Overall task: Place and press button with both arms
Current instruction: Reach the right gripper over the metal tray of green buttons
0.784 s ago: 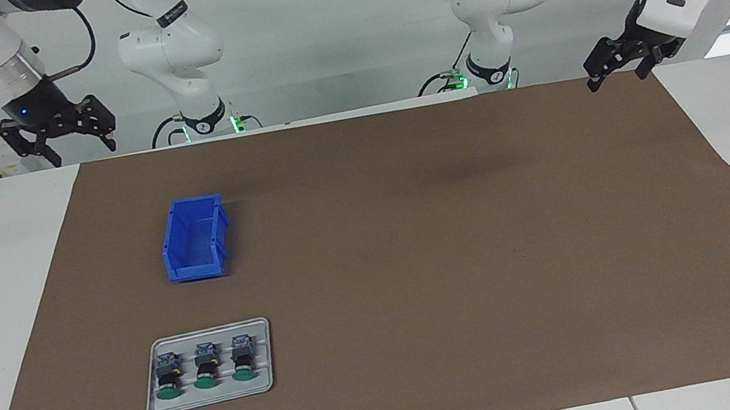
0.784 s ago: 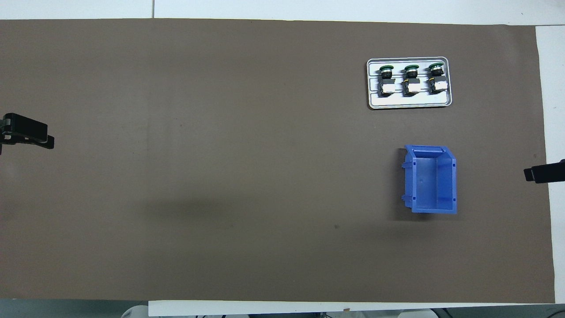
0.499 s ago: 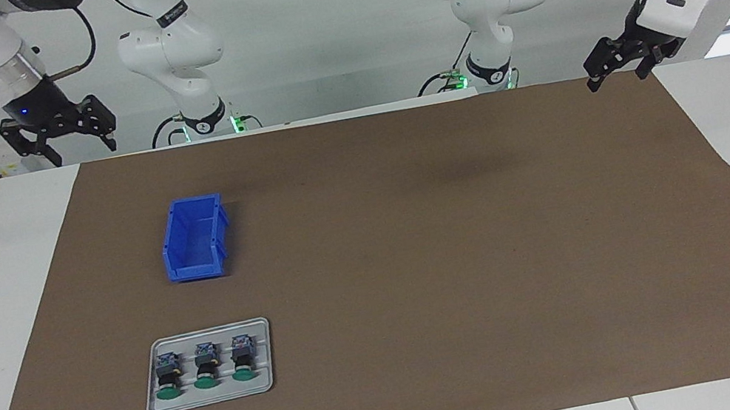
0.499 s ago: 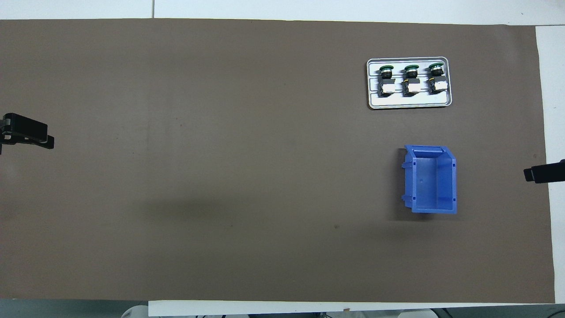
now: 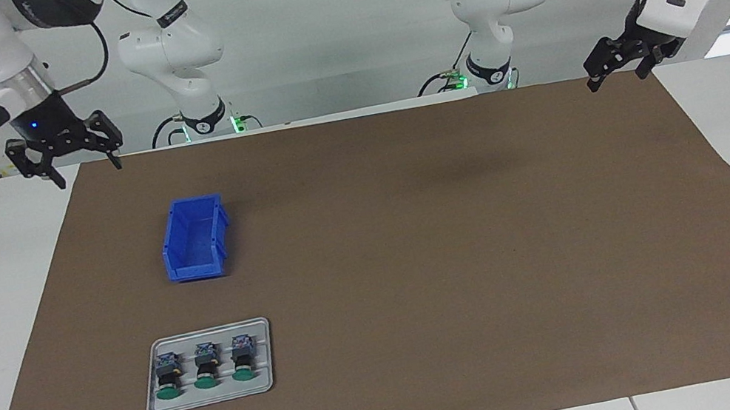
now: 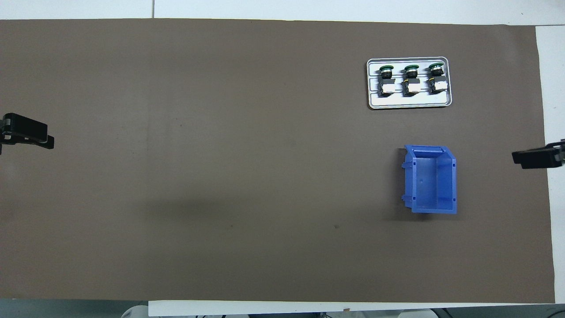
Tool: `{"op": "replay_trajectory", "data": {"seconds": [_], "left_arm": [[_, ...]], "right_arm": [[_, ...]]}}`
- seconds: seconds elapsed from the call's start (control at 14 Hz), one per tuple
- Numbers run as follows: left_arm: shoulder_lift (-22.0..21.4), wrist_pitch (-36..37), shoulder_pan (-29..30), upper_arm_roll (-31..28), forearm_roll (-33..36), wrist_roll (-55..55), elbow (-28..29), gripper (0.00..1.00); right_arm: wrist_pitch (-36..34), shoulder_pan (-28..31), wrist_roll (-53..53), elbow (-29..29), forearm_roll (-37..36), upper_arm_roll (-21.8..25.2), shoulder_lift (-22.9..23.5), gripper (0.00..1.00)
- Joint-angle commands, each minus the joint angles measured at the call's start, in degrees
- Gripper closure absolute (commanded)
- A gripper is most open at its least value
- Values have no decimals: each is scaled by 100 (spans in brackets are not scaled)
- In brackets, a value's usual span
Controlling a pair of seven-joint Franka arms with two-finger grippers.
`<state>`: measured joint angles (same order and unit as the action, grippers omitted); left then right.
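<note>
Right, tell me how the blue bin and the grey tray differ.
The blue bin is deep-walled and holds nothing; the grey tray is flat and shallow and carries three green-capped buttons lying in a row. The bin sits nearer to the robots than the tray. Both rest on the brown mat toward the right arm's end.

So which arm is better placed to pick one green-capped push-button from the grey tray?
Probably the right arm. Its open right gripper hangs at the same end of the table as the flat grey tray of green-capped push-buttons. The open left gripper waits over the table's other end.
</note>
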<state>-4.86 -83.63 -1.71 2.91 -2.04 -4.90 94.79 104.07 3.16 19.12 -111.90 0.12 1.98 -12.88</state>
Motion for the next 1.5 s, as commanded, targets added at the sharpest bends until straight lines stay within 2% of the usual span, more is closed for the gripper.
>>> {"op": "replay_trajectory", "data": {"seconds": [0.0,0.14,0.29,0.64,1.0,1.07,1.14,1.35,1.43], "left_arm": [[-121,-40,75,16,-69,42,136,0],[-121,-40,75,16,-69,42,136,0],[-121,-40,75,16,-69,42,136,0],[-121,-40,75,16,-69,42,136,0],[-121,-40,75,16,-69,42,136,0],[-121,-40,75,16,-69,42,136,0],[-121,-40,75,16,-69,42,136,0],[-121,-40,75,16,-69,42,136,0],[-121,-31,75,16,-69,42,136,0]], "right_arm": [[805,-130,-415,-51,102,-118,618,1],[1272,-236,-865,-60,102,-153,900,2],[1912,-438,-971,-51,102,-145,1251,2],[3240,-492,-1227,63,111,-154,2104,5],[3664,-492,-1227,571,111,-285,2868,5],[3464,-440,-1218,930,103,-416,3044,5],[2984,-430,-1218,1264,102,-443,3167,5],[1052,-395,-1227,2687,111,-461,3642,7],[619,-317,-1218,2996,94,-470,3774,7]]}}
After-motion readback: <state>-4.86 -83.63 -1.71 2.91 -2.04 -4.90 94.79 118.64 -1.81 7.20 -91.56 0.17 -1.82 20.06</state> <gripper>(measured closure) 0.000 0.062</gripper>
